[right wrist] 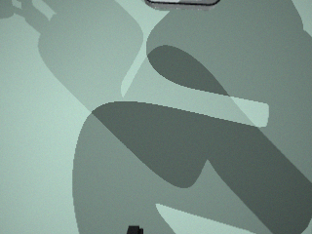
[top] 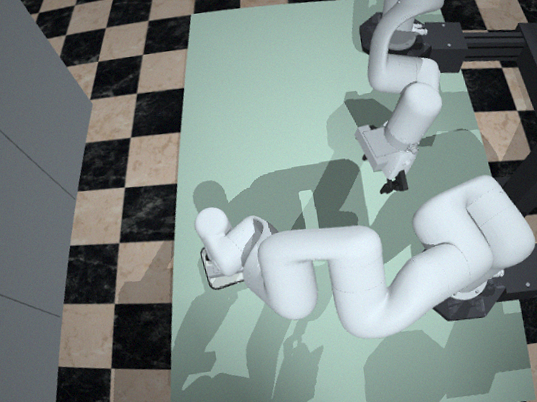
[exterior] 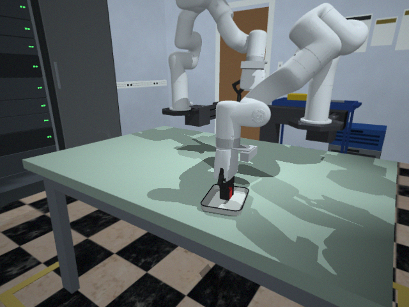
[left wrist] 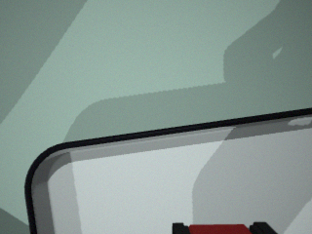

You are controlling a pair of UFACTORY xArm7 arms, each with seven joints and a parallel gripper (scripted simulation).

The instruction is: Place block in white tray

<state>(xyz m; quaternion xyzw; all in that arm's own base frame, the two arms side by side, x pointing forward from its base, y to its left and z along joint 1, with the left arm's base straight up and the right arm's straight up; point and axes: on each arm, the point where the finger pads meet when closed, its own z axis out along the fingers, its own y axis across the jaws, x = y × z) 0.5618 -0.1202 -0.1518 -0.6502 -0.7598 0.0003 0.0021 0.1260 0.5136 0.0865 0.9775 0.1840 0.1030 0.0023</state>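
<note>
The white tray has a dark rim and sits near one long edge of the table. My left gripper is shut on the red block, low inside the tray's outline. Both fingers flank the block at the bottom of the left wrist view. The block's underside is hidden, so I cannot tell whether it touches the tray floor. The left arm hides the block in the top view. My right gripper is open and empty, well away from the tray.
The green table carries the tray, with arm shadows across it. The left arm reaches over the table to the tray. The right arm hangs over another part of the table. A grey cabinet stands beyond the table's edge.
</note>
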